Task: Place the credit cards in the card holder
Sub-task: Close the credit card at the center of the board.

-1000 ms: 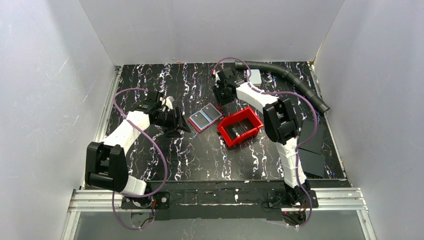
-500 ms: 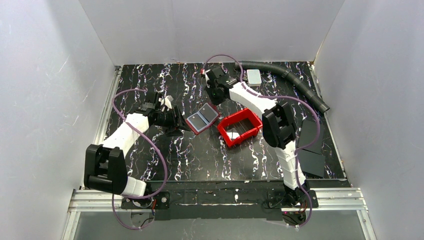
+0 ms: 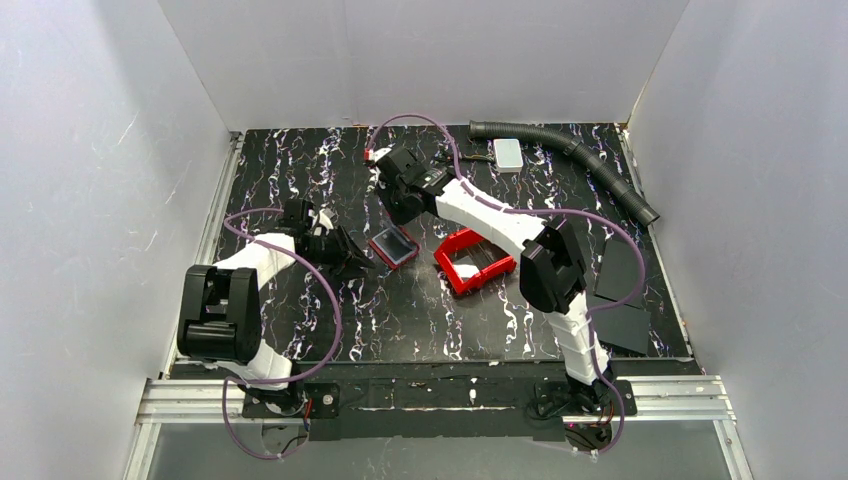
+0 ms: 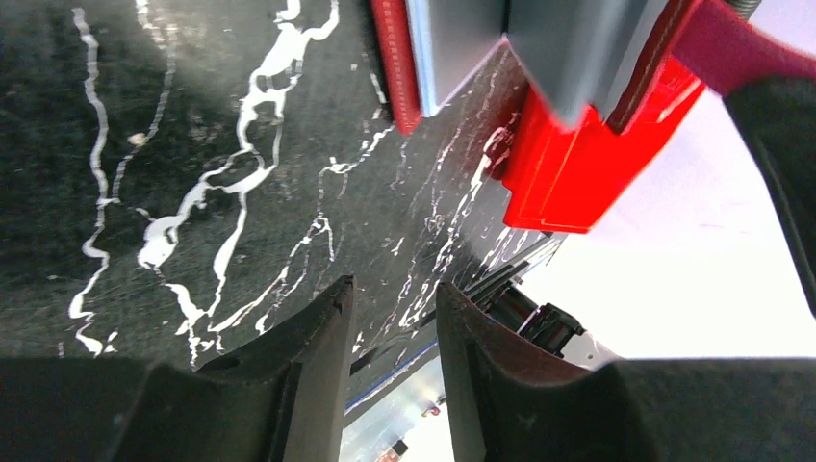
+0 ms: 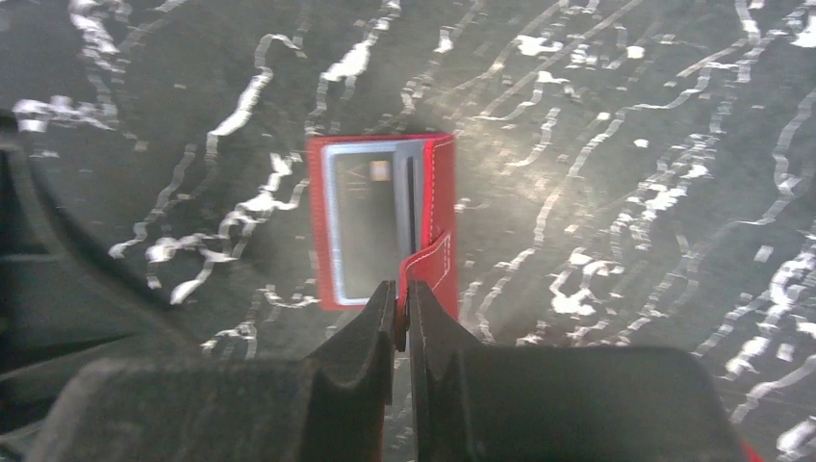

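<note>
1. Right gripper (image 5: 399,289) has its jaws pinched on the raised flap of the half-open card holder (image 5: 380,221), mid-desk (image 3: 420,320).
2. Left gripper (image 4: 395,298) stands just left of the holder, jaws apart and empty.
3. Red bin (image 3: 478,262) sits just right of the holder, with something small and pale inside.
4. Hose (image 3: 570,148) and white box (image 3: 508,153) lie along the far edge, black sheets (image 3: 620,300) at the right edge.

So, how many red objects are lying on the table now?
2: the card holder at the centre, and the plastic bin just right of it. More may be hidden.
</note>
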You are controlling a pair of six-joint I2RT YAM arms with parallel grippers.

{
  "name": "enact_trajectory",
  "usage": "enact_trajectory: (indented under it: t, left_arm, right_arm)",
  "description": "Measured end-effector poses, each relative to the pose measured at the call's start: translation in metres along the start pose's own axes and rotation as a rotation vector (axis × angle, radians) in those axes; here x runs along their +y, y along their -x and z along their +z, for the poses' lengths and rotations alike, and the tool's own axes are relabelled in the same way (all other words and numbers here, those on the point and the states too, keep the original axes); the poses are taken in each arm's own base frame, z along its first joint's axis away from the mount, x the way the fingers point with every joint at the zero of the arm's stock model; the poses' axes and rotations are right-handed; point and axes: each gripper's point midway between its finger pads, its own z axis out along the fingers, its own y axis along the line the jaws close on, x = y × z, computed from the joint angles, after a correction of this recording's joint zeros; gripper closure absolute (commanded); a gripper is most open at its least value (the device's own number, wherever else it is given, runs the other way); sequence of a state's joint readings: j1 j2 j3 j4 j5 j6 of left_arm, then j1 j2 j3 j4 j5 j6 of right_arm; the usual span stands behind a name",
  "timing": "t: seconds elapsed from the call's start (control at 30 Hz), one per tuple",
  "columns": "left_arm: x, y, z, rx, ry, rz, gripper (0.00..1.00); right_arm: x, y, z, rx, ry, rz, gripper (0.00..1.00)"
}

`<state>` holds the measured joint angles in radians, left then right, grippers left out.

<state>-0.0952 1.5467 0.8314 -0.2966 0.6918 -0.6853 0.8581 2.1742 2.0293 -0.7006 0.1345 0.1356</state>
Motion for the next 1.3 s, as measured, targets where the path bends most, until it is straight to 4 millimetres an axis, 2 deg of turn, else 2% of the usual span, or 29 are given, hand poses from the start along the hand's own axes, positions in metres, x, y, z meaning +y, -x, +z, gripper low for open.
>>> enact_trajectory:
  t: [0.07,0.2,0.33,0.43,0.57,0.77,0.83,0.9,1.0,1.07,1.17,1.23,1.3]
  left_arm:
    - [0.006,-0.001,0.000,-0.002,0.006,-0.021,0.66]
    - [0.015,0.000,-0.001,-0.012,0.022,-0.044,0.66]
    - [0.016,0.003,-0.010,-0.046,0.025,-0.033,0.66]
    - [0.016,0.004,-0.016,-0.066,0.020,-0.025,0.66]
    - [0.018,0.005,-0.021,-0.079,0.018,-0.025,0.67]
    - [0.018,0.004,-0.025,-0.087,0.015,-0.011,0.66]
    - [0.017,0.003,-0.026,-0.089,0.014,-0.005,0.66]
    - [0.017,0.002,-0.027,-0.088,0.010,-0.001,0.65]
    - [0.016,0.000,-0.027,-0.083,0.004,-0.001,0.63]
    - [0.015,0.000,-0.027,-0.078,-0.004,-0.001,0.61]
    - [0.012,-0.001,-0.025,-0.068,-0.021,-0.004,0.61]
    - [0.011,0.000,-0.021,-0.049,-0.039,-0.019,0.60]
    - [0.013,0.000,-0.017,-0.029,-0.044,-0.041,0.59]
  right_arm:
    - [0.013,0.000,-0.001,-0.013,0.049,0.033,0.82]
    - [0.038,-0.008,0.003,-0.015,0.167,0.141,0.61]
    - [0.065,-0.029,0.013,0.019,0.338,0.260,0.41]
    - [0.078,-0.039,0.013,0.061,0.459,0.314,0.37]
    - [0.083,-0.029,0.002,0.048,0.569,0.291,0.27]
    - [0.062,-0.023,-0.018,0.001,0.518,0.174,0.12]
    - [0.050,-0.016,-0.037,-0.045,0.470,0.144,0.08]
    - [0.035,-0.006,-0.055,-0.102,0.421,0.128,0.03]
    - [0.001,0.005,-0.084,-0.199,0.351,0.138,0.02]
    - [-0.023,0.010,-0.093,-0.247,0.325,0.158,0.02]
    - [-0.048,0.016,-0.085,-0.288,0.347,0.189,0.02]
    - [-0.066,0.012,-0.059,-0.276,0.365,0.214,0.02]
    - [-0.070,-0.002,-0.030,-0.252,0.384,0.232,0.02]
